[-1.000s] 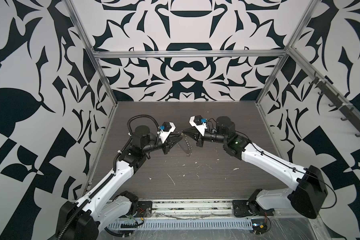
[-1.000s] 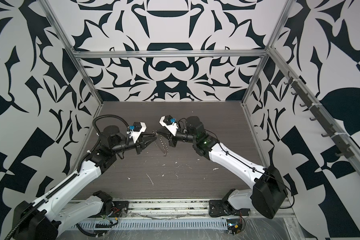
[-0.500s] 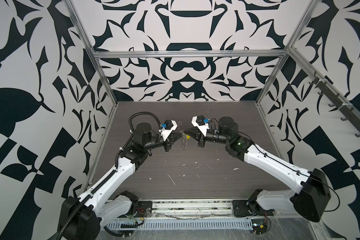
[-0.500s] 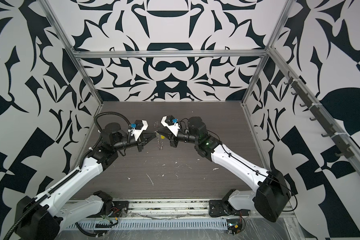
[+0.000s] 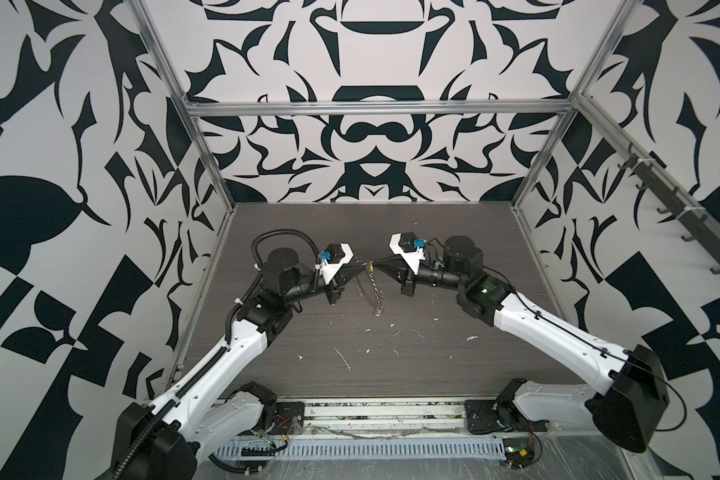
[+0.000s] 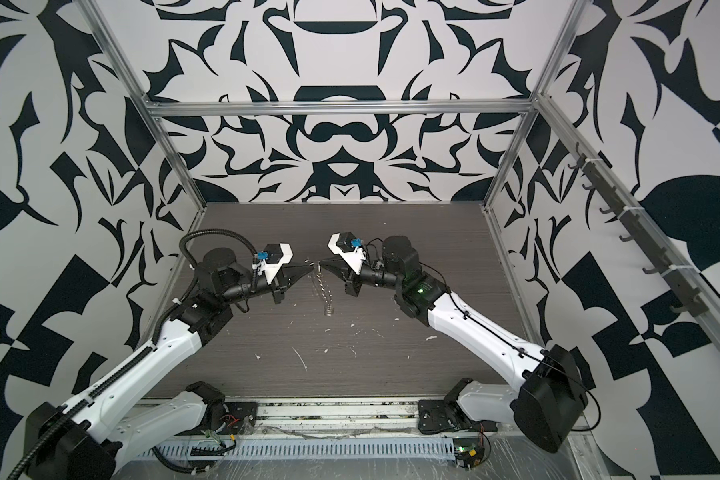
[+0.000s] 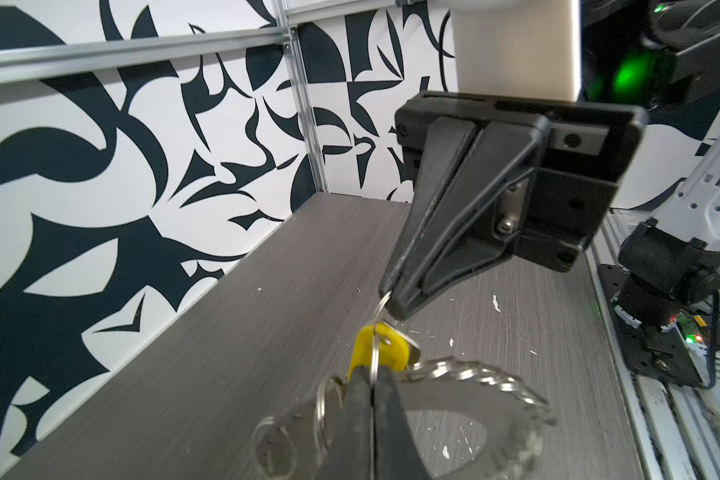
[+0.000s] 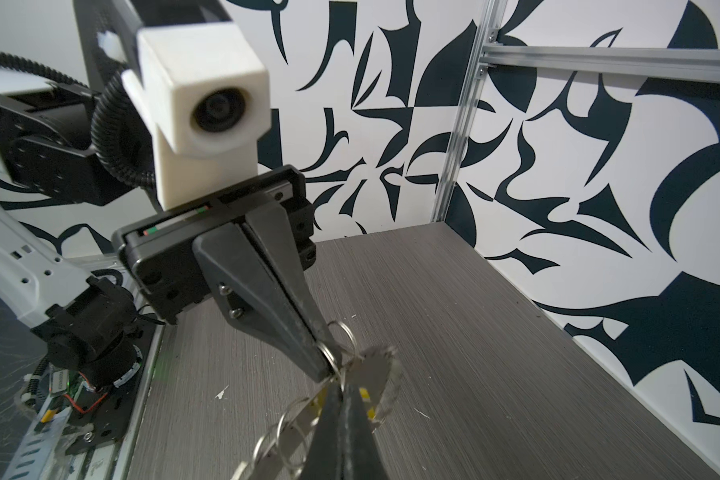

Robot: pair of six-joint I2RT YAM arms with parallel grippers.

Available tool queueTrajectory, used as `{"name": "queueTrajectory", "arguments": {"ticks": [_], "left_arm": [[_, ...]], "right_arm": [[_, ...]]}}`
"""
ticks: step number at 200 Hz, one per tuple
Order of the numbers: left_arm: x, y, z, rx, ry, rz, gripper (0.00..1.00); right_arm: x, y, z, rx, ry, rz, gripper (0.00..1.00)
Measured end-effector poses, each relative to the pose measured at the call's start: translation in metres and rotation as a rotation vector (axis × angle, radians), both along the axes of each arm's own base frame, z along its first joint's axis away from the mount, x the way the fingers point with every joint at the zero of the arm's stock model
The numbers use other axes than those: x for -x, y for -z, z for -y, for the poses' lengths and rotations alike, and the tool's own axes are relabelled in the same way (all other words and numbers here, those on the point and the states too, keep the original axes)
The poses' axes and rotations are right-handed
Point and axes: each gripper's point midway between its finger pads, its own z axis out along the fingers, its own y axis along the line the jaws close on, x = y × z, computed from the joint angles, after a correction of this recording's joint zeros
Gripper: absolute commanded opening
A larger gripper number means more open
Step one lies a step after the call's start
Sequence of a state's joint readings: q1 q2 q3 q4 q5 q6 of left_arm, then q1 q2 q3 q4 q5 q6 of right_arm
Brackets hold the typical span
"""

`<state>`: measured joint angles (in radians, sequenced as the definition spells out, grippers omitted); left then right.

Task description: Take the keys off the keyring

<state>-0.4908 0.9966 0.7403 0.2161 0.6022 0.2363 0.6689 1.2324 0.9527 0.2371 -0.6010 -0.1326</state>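
Keyring (image 7: 435, 392) dangling where 2 grippers meet.
Right gripper (image 7: 391, 305) pinches its wire loop (image 7: 377, 328); left gripper (image 7: 371, 380) clamps the wire too.

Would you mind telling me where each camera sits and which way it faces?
Both top views: high at the front, looking down on the table; both arms, left claw facing right claw.
Left wrist: on the left arm, facing the right claw; own claw, key.
Right wrist: on the right arm, facing the left claw; own claw.
All share the keyring.

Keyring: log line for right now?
left fingers shut on ring wire | right fingers shut on split ring | keyring hanging below | key not yet off
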Motion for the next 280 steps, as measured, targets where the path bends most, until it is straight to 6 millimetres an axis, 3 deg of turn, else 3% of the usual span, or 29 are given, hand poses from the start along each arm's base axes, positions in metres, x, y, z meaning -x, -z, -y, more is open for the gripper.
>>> {"name": "queueTrajectory", "arguments": {"ticks": [67,150,280], "left_arm": [[0.008,-0.001,0.002,0.028,0.034,0.042,0.0],[0.001,0.0,0.012,-0.03,0.058,-0.131,0.0],[-0.007,0.011,0.01,-0.056,-0.006,-0.31,0.0]], "right_arm": [[0.008,0.001,0.002,-0.003,-0.024,0.0,0.0],[0.012,0.003,0.009,0.011,-0.013,0.107,0.0],[0.009,0.007,-0.001,0.068,-0.012,0.172,0.0]]}}
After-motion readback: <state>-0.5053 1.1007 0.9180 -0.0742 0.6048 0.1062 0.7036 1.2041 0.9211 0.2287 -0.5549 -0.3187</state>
